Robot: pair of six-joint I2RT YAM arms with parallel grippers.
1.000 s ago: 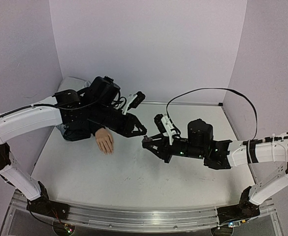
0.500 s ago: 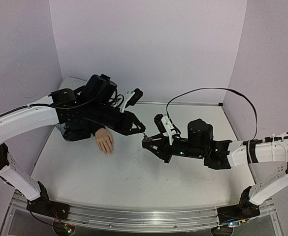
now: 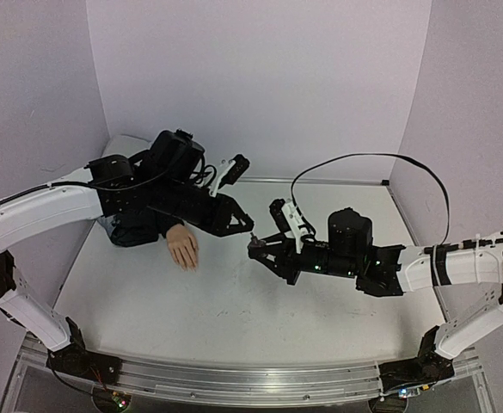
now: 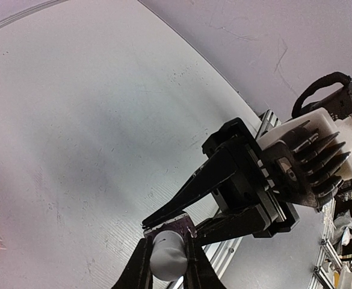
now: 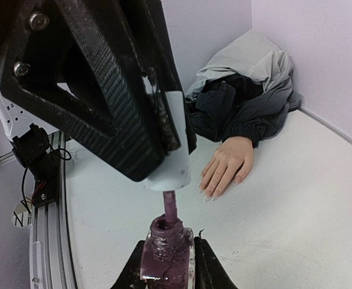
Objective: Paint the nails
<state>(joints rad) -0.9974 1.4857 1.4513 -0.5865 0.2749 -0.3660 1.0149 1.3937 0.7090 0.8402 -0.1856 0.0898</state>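
From above, my left fingers [image 3: 250, 231] had risen slightly, right of the mannequin hand [image 3: 183, 248]; my right fingers [image 3: 257, 251] hadn't moved. Left wrist: left fingers pinched the white cap [image 4: 166, 262]. Right wrist: right fingers pinched the polish bottle [image 5: 166, 253], with the brush stem [image 5: 169, 205] half out. The nails [image 5: 215, 192] waited beyond, so I judged painting was next.

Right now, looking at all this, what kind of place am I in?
Probably a robot test booth, not a salon: plain lilac walls box in a white table, a robot arm stands at each near corner, and a mannequin hand lies there.
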